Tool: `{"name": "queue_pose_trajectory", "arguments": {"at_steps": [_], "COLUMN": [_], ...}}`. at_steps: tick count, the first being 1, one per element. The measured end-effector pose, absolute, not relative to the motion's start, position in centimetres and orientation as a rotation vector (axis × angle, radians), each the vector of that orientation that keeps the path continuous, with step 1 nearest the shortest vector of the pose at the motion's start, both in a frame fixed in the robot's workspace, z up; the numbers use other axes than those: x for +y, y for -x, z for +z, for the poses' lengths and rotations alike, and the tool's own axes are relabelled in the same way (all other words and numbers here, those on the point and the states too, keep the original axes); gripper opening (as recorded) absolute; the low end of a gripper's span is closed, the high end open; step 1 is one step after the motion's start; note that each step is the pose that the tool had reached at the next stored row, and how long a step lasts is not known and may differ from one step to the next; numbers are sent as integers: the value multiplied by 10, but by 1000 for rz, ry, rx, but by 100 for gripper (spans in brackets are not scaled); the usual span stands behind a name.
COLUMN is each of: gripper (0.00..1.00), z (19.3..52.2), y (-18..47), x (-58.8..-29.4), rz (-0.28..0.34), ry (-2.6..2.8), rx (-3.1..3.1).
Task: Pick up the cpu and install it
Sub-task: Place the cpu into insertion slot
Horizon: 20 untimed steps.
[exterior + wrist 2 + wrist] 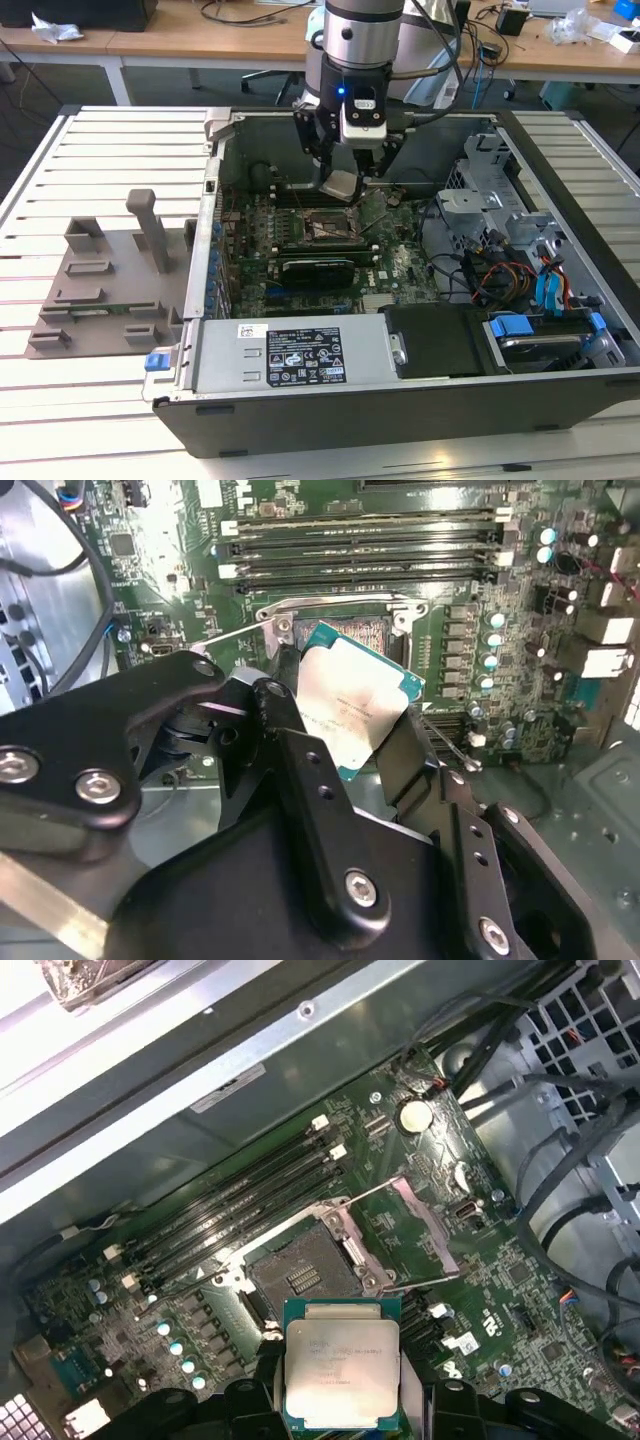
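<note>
Gripper (345, 182) clamped on the cpu (342, 1365), chip tilted, clear above the open socket (300, 1278); load plate (420, 1215) raised alongside. Memory slots (235, 1215) flank the socket; black expansion card (318, 268) lies near.

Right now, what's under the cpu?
The cpu, gripped by the fingers, hangs over the motherboard. The open socket shows just beyond its edge; whatever lies directly beneath is covered by the chip.
</note>
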State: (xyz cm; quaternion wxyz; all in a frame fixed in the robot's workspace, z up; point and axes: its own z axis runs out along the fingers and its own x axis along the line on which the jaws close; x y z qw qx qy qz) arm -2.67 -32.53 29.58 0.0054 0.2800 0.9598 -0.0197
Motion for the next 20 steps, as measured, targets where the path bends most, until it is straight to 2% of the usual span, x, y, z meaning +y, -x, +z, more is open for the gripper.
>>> {"name": "queue_pose_trajectory", "arguments": {"at_steps": [20], "gripper": [55], "z": [296], "y": [27], "x": [-325], "rz": [-64], "ry": [-1288], "rx": [2859]}}
